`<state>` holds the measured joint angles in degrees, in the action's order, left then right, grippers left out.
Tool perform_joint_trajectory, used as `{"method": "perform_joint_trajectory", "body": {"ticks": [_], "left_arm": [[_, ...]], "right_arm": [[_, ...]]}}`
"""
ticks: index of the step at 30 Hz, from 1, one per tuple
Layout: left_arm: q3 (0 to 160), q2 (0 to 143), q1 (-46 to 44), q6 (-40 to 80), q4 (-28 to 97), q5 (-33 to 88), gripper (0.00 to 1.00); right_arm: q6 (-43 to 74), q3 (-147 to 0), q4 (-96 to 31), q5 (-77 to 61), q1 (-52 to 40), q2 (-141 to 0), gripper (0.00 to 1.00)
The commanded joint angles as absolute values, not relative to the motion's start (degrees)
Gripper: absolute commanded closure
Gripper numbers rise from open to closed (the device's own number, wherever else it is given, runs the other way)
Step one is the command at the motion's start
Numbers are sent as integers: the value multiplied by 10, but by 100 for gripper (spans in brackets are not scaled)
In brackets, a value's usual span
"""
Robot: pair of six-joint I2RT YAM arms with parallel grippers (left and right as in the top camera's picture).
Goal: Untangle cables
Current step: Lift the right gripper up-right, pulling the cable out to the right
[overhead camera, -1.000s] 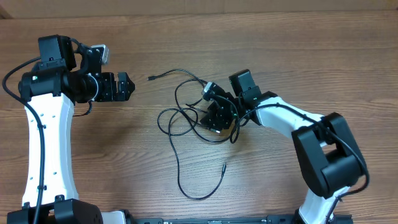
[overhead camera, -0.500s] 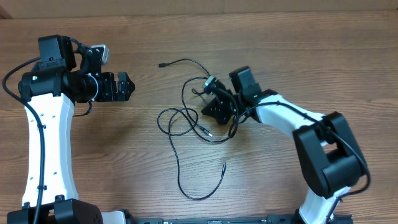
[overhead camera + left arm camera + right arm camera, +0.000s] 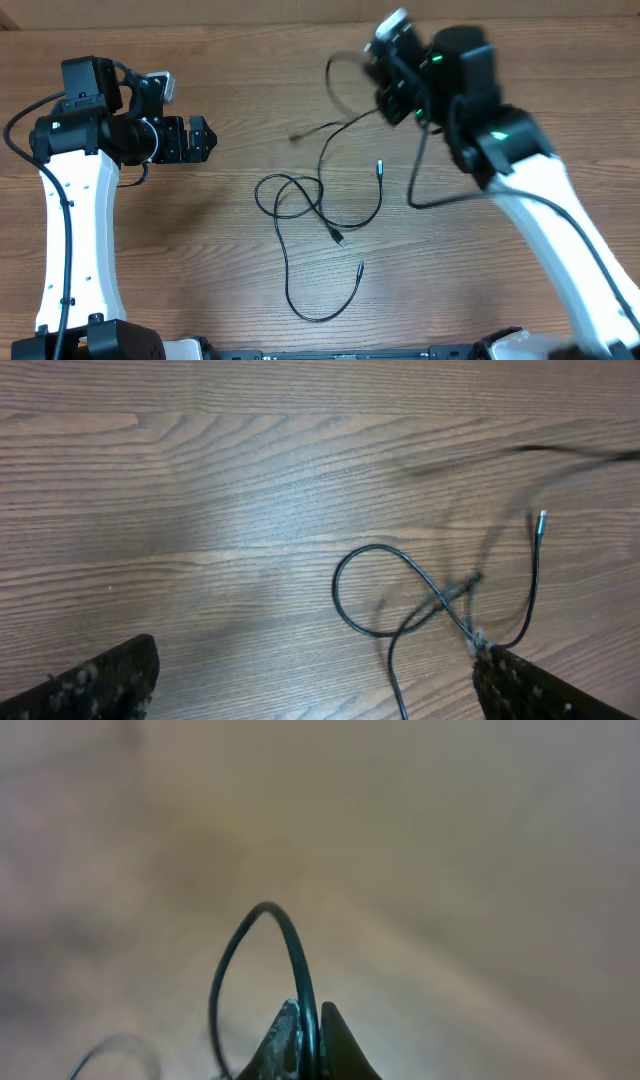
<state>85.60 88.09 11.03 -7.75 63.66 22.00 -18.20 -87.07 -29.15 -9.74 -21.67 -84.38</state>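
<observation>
**Q:** What are you looking at closest to the arm bases?

**A:** Nearest you, the cables (image 3: pixel 286 270) are lying loose on the table (image 3: pixel 180 250). One long strand is hooking round and ending in a near plug (image 3: pixel 359 268). Just behind that, a couple of loops are crossing each other in the middle. A silver-tipped plug (image 3: pixel 380 168) is sitting off to their right.

**Q:** And the claws?

**A:** Your left gripper (image 3: pixel 207 138) is hanging well to the left of the loops, touching nothing. Its wrist cam (image 3: pixel 315 690) is only showing the two fingertips (image 3: pixel 100 680), cut off at the bottom corners. They're spread wide with bare wood between them. That view is also catching the loop (image 3: pixel 385 547) and the silver-tipped plug (image 3: pixel 542 518), but part of the strand is smearing into blur.

Farthest back, your right gripper (image 3: pixel 378 75) is up high and badly motion-blurred from overhead, so you can't really make out where cord meets finger there. The right wrist cam is settling it though. The gripper (image 3: pixel 308 1042) is pinching one black cord tight, and the cord is arching up out of the tips (image 3: pixel 265 908). Everything behind it is just tan mush.
</observation>
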Motion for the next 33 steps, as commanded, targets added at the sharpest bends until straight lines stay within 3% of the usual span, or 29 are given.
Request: {"method": "perform_joint_trajectory", "body": {"ticks": [1,8,19,33], "left_arm": [[865,881,112,-90,636,218,0],[865,881,112,-90,636,218,0],[865,881,112,-90,636,218,0],[865,881,112,-90,636,218,0]], "right_arm": [[-177,-932,-289,23,-202,-800,96],[-178,-1032,-302,80,-122,-762,96],[-178,-1043,-375,135,68,-778,96],[-117,-1043,-445,13,298,-891,96]]}}
